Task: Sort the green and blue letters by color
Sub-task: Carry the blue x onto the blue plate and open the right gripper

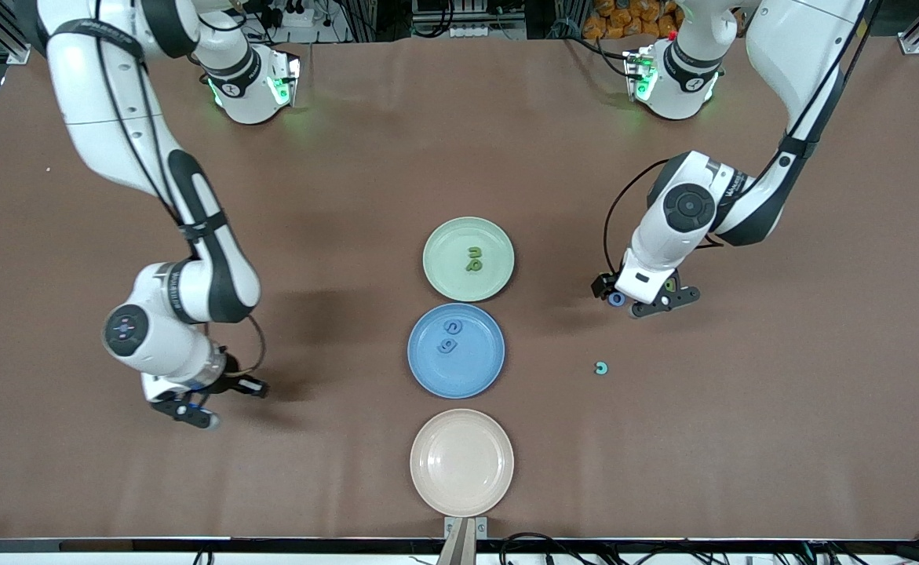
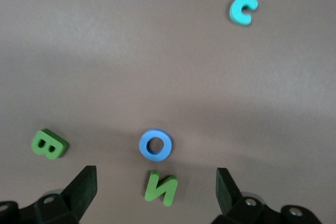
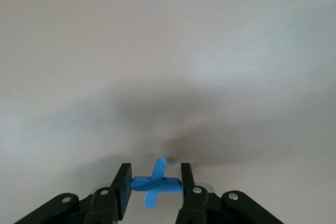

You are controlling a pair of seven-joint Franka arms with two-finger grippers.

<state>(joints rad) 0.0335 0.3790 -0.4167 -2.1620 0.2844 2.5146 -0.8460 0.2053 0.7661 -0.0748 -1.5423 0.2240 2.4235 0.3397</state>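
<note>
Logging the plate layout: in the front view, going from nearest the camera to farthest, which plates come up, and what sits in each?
Beige plate, bare → blue plate with two blue letters → green plate with two green letters.

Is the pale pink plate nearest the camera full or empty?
Empty. The round pale pink plate shows only its bare surface, while the green plate and blue plate each hold two letters.
</note>
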